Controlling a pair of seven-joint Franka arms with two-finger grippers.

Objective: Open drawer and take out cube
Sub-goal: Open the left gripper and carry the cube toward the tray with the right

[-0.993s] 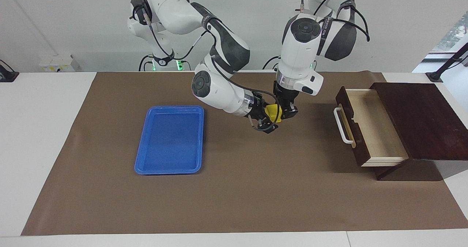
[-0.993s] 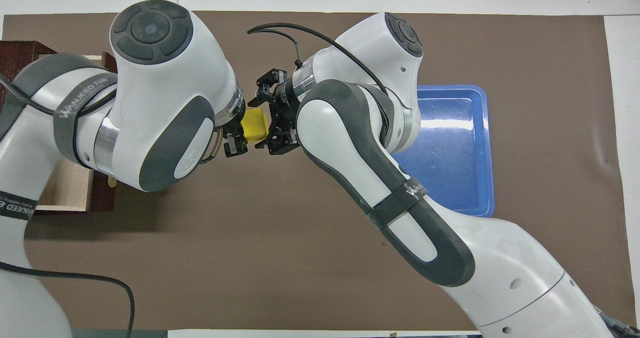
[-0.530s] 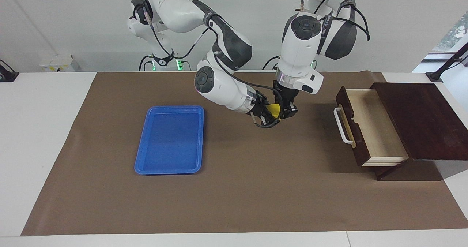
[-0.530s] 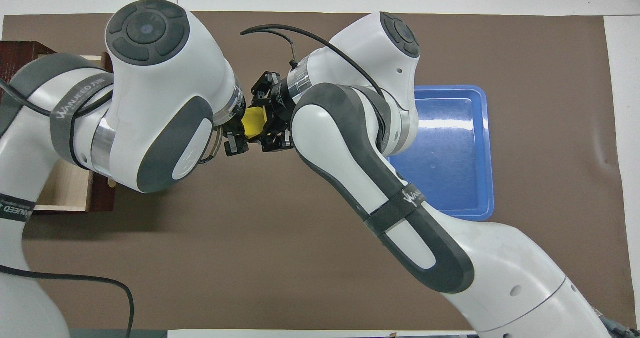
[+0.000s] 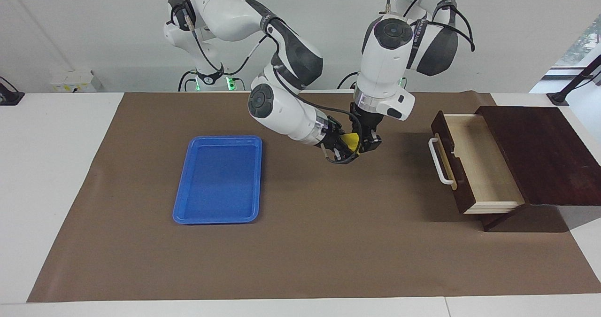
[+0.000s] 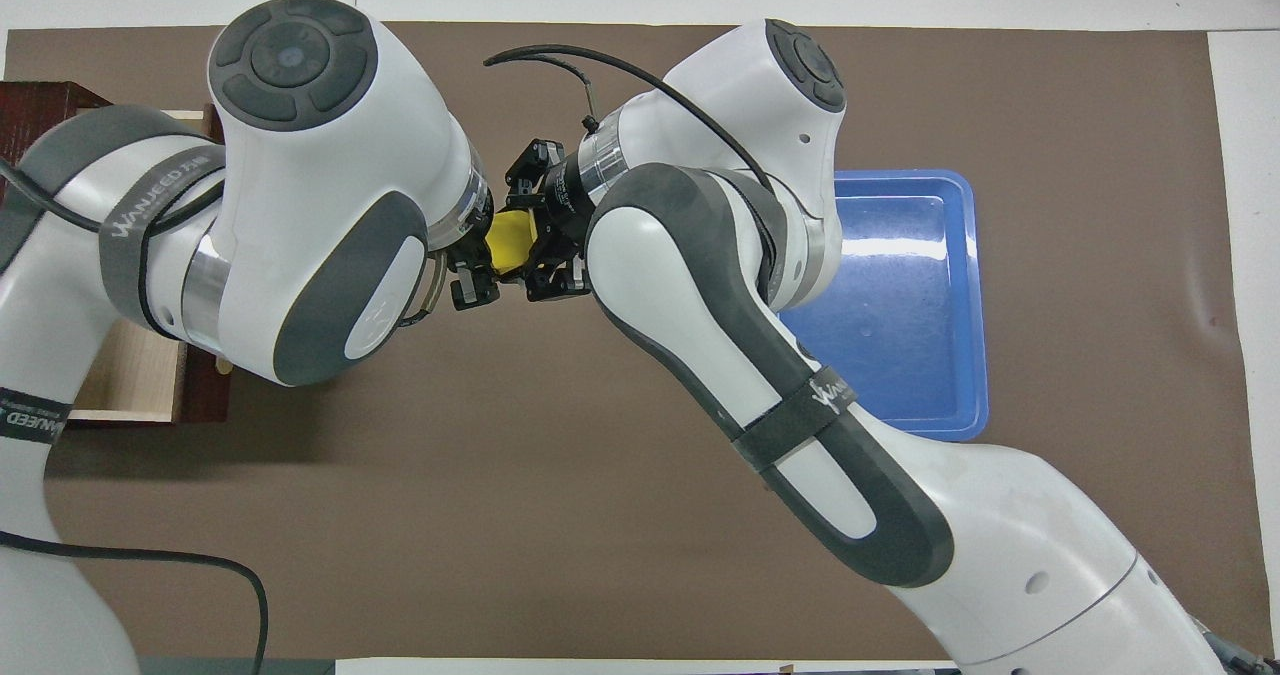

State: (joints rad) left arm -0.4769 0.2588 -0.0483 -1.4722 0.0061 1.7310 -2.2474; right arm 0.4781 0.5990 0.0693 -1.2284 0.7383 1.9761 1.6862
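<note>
— Fingers (image 5: 374, 143) first, facing view: found those of the left gripper (image 5: 368, 142) pinched shut on the cube (image 5: 350, 142), upper middle of the frame, up off the brown mat (image 5: 305, 242).
— And the right gripper (image 5: 341, 150)?
— Closed on the same cube from its other flank. Gripped by both at once, in mid-air.
— Checked the drawer (image 5: 449, 144)?
— Pulled well out of its dark box (image 5: 535, 152), at mid-height by the frame's edge toward the left arm's end. Showed only bare pale wood inside.
— Overhead view, then?
— Agreed. Spotted the cube (image 6: 508, 243) just above the frame's centre, wedged between left gripper (image 6: 473, 273) and right gripper (image 6: 545, 255), both clamped tight. Glimpsed only a strip of the drawer (image 6: 140, 380) under the left arm.
— Progress?
— Judged the opening done and the cube out. Looked like a handover. Remaining, probably: one release, then a set-down, perhaps in the blue tray (image 5: 218, 140), though never named as the goal.
</note>
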